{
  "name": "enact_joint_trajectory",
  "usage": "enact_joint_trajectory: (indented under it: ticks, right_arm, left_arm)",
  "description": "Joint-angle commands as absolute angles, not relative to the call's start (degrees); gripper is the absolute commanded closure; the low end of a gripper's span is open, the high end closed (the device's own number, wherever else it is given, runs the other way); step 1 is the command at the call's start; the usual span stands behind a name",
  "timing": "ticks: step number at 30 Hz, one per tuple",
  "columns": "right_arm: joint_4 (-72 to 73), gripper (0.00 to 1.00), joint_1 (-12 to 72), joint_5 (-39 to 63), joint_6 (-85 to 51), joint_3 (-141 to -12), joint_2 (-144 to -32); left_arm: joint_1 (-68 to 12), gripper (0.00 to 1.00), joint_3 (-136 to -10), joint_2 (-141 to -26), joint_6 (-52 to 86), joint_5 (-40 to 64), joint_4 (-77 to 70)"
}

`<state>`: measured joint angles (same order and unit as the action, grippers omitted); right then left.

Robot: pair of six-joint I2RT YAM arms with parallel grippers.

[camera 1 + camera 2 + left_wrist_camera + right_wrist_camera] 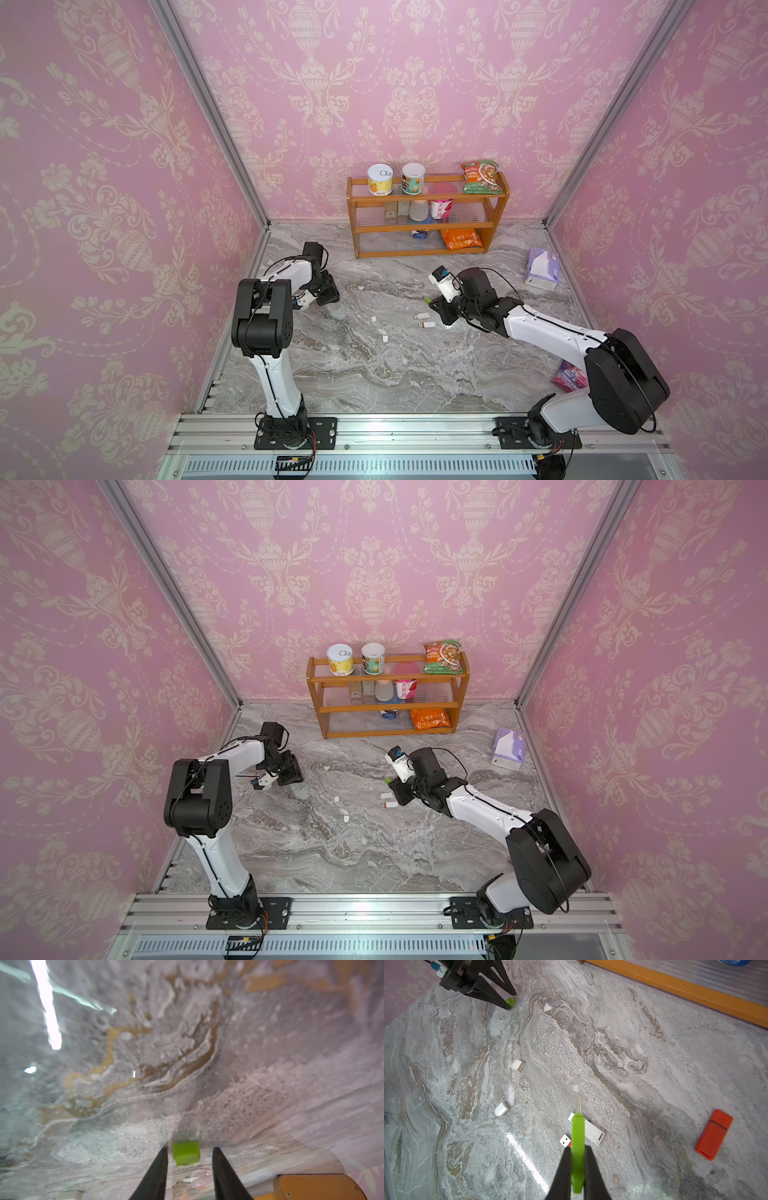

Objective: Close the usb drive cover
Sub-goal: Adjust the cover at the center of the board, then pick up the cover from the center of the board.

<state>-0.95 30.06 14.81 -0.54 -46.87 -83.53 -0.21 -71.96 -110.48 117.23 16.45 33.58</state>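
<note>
1. Progress stood short of halfway, by our reading: the green drive (577, 1132) was in hand, but its plug was bare and nothing was capped.
2. The right fingers (592, 1169) were clamped on the drive's body and held it clear of the table (654, 1064), with the metal plug pointing away from the wrist.
3. The green cap (186, 1152) lay flat on the table, well apart from the drive, over on the left arm's side.
4. The left fingers (158, 1167) stood apart, one on each side of the cap. A sliver of table showed on both sides, so we judged the cap straddled, not gripped.
5. What was left, as we saw it: close on the cap, lift it, line its mouth up with the plug, and press the two together.
6. Lining them up looked like the fussy part, since the cap was small and the plug narrow.
7. Two white caps (517, 1065) (501, 1109), a white drive (593, 1131) and an orange drive (714, 1134) lay loose on the table, and neither arm touched them.
</note>
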Motion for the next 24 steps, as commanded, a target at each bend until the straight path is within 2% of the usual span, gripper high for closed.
enact_joint_trajectory:
  ticks: [1, 7, 11, 18, 24]
  right_arm:
    - [-0.23, 1.0, 29.66, 16.12, -2.11, -46.71, -84.92]
    - [0.26, 1.0, 29.71, 16.12, -2.37, -46.52, -84.81]
    - [0.63, 1.0, 29.66, 16.17, -2.55, -46.06, -84.89]
    - [0.75, 1.0, 29.71, 16.24, -2.55, -46.03, -85.3]
    - [0.92, 1.0, 29.75, 15.98, -3.1, -45.79, -85.03]
  left_arm:
    - [0.09, 0.62, -72.33, -112.84, 113.72, 16.95, 41.34]
    - [0.41, 0.63, -72.06, -112.66, 110.98, 17.8, 40.88]
    - [1.89, 0.63, -73.3, -110.67, 106.25, 12.29, 42.58]
    - [4.66, 0.63, -88.05, -119.88, 87.79, 14.62, 52.04]
    - [4.0, 0.64, -81.24, -118.95, 90.2, 17.64, 42.38]
